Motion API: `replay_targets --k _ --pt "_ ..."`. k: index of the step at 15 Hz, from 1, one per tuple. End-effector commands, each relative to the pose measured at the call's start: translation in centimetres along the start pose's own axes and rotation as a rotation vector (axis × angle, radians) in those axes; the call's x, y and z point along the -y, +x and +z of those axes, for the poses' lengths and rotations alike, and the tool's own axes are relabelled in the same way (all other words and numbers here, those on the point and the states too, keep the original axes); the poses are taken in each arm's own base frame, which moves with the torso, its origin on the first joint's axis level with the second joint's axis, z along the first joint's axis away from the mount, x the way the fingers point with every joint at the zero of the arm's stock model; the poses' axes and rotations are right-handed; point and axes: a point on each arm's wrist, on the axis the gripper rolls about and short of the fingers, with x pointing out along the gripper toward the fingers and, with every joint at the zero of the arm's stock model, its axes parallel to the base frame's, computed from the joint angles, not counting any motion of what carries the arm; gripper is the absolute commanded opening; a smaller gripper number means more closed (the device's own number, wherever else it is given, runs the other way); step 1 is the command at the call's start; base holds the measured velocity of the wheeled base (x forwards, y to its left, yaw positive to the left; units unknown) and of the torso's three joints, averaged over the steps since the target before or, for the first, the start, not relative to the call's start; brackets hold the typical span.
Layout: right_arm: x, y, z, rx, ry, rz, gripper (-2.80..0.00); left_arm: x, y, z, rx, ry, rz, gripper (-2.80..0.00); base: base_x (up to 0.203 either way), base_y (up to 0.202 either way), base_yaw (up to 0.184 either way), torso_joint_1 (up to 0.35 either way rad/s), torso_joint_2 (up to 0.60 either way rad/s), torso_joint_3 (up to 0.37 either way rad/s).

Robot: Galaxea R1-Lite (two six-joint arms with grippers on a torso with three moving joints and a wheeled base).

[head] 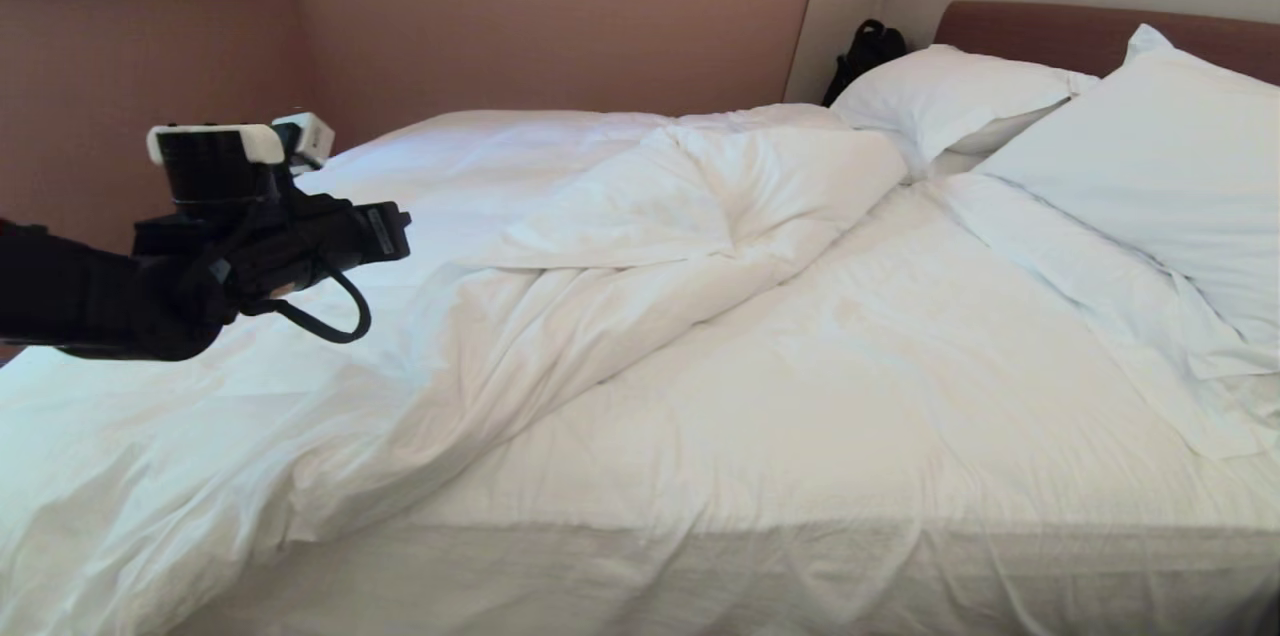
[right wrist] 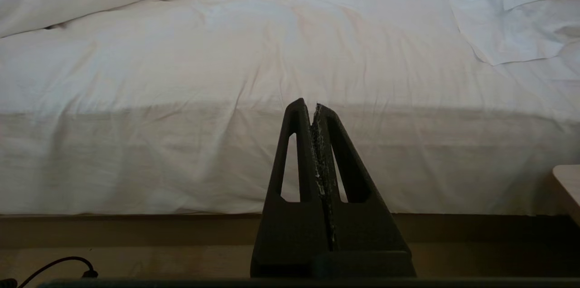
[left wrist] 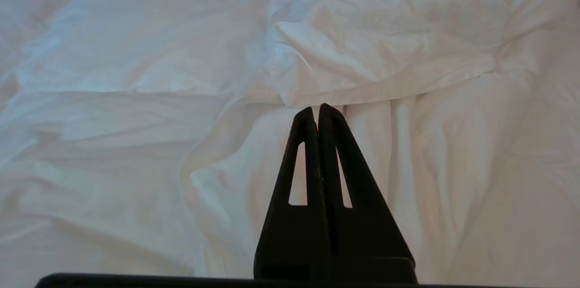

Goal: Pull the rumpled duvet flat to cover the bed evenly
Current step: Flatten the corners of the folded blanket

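Note:
The duvet [head: 600,246] lies rumpled across the left half of the bed [head: 850,396], with its top end folded back on itself in a puffy heap; the right half shows bare white sheet. My left gripper [head: 400,231] hovers over the duvet's left part, pointing toward the folded edge. In the left wrist view the left gripper [left wrist: 316,109] is shut, with nothing between the black fingers; the duvet [left wrist: 385,43] and its fold edge lie just beyond the tips. My right gripper [right wrist: 312,104] is shut and empty, low beside the bed's near side [right wrist: 272,156], outside the head view.
Two white pillows [head: 950,96] [head: 1150,156] lean against the brown headboard [head: 1050,31]. A black bag [head: 865,51] stands behind the left pillow. A pink wall runs along the far side. A black cable [right wrist: 68,263] lies on the floor, far from a pale tabletop corner [right wrist: 566,179].

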Motion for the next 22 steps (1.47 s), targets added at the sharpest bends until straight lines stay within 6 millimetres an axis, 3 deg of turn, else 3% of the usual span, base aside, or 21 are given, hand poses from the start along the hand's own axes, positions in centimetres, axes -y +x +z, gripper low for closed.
replay_targets --k 1,4,8,11,16,17,22 --pt "0.0 0.0 0.0 -0.002 0.000 0.001 -2.80 -1.4 4.7 -3.1 -0.059 -0.012 0.013 -2.80 0.000 0.000 0.000 0.000 0.00 0.000" --pt "0.0 0.0 0.0 0.001 -0.001 0.001 -2.80 -2.4 8.8 -3.6 -0.035 0.020 0.015 -2.80 0.000 0.000 0.000 0.000 0.00 0.000" --pt "0.0 0.0 0.0 -0.001 0.000 0.001 -2.80 -3.4 11.9 -6.4 -0.097 0.074 0.027 -2.80 0.000 0.000 0.000 0.000 0.00 0.000" --pt "0.0 0.0 0.0 -0.001 0.000 0.001 -2.80 -4.3 12.7 -7.9 -0.120 0.124 0.036 -2.80 0.000 0.000 0.000 0.000 0.00 0.000" --pt "0.0 0.0 0.0 -0.002 0.000 0.001 -2.80 -4.4 12.7 -7.5 -0.106 0.130 0.037 -2.80 0.000 0.000 0.000 0.000 0.00 0.000" --pt "0.0 0.0 0.0 0.001 0.000 0.001 -2.80 -4.2 12.4 -6.9 -0.092 0.134 0.036 0.00 0.000 0.000 0.000 0.000 0.00 0.000" --pt "0.0 0.0 0.0 0.001 0.000 0.001 -2.80 -3.8 11.8 -5.6 -0.064 0.170 0.030 0.00 0.000 0.000 0.000 0.000 0.00 0.000"
